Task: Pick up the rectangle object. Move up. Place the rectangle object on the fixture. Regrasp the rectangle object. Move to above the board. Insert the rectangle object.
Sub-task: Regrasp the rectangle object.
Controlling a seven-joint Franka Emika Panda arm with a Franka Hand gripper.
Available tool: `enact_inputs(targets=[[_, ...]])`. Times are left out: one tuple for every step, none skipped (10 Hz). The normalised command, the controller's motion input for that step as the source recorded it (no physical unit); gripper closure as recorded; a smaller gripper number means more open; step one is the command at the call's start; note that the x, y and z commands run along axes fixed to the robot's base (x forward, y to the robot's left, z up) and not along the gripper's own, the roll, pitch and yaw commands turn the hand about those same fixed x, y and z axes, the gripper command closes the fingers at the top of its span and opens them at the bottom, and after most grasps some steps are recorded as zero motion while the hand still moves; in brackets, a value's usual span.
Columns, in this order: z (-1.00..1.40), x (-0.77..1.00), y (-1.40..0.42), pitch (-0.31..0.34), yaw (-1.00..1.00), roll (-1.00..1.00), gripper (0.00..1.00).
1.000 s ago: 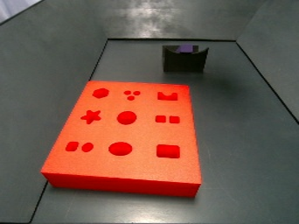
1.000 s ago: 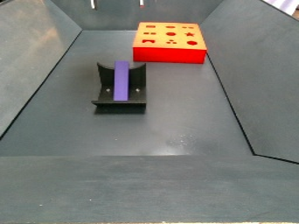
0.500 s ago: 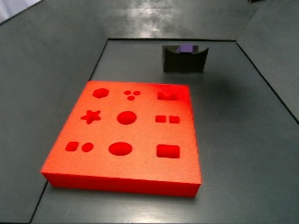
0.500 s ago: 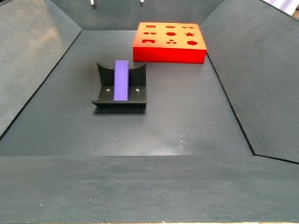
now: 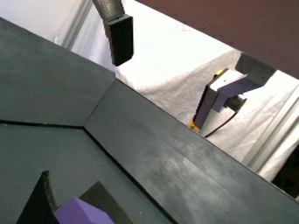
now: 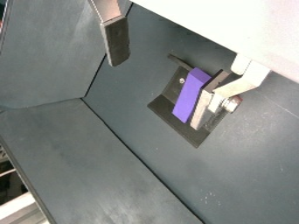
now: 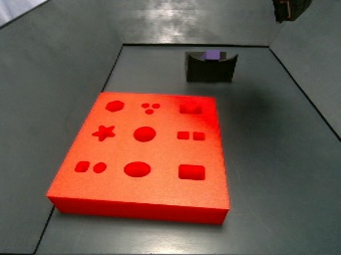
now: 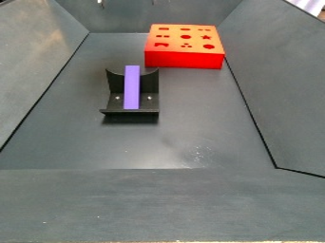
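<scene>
Currently: rectangle object [image 8: 132, 87] leaning at a slant in the fixture [image 8: 132, 100], seated in its notch, long axis running toward the board [image 8: 185, 46]. Purple, matte, elongated. Seen end-on in a side view [image 7: 210, 57], sitting in the top of the fixture [image 7: 210, 68]. Also visible in both wrist views [image 6: 188, 96] [image 5: 84, 213], resting on the fixture [image 6: 201, 129] [image 5: 35, 206].

Fixture on the dark floor [image 8: 191, 133], well apart from the board, board nearer the camera in that side view. Board [image 7: 144, 154] bright red, flat on the floor, recesses in a three-column grid: star, circles, squares, rectangle. All recesses unfilled.

Gripper [image 6: 176, 57] up in the air, well above the fixture, not touching anything. Fingers [image 6: 115, 42] [image 5: 121, 38] spread wide, silver plates with dark pads, nothing between them. In a wrist view the purple block shows through the gap between the fingers, far below. Only a dark corner of the gripper [image 7: 288, 9] visible at the upper edge of a side view, over the far end of the bin near the fixture. Angled dark walls [image 8: 51, 76] around the floor on all sides.
</scene>
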Motion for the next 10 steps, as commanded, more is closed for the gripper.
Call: enact_inputs(targets=[[-1.0,0.04,0.07,0.012,0.22,0.13,0.0],[-1.0,0.04,0.07,-0.001,0.21,0.13,0.0],[-1.0,0.05,0.07,-0.041,0.18,0.13,0.0],[-1.0,0.06,0.06,-0.081,0.15,0.11,0.0],[-1.0,0.07,0.06,-0.109,0.1,0.08,0.0],[-1.0,0.08,0.05,-0.116,0.08,0.08,0.0],[-1.0,0.09,0.05,-0.119,0.04,0.07,0.0],[-1.0,0.09,0.04,-0.115,0.02,0.07,0.0],[-1.0,0.1,0.04,-0.091,-0.02,0.07,0.0],[-1.0,0.11,0.03,-0.08,-0.03,0.07,0.0]])
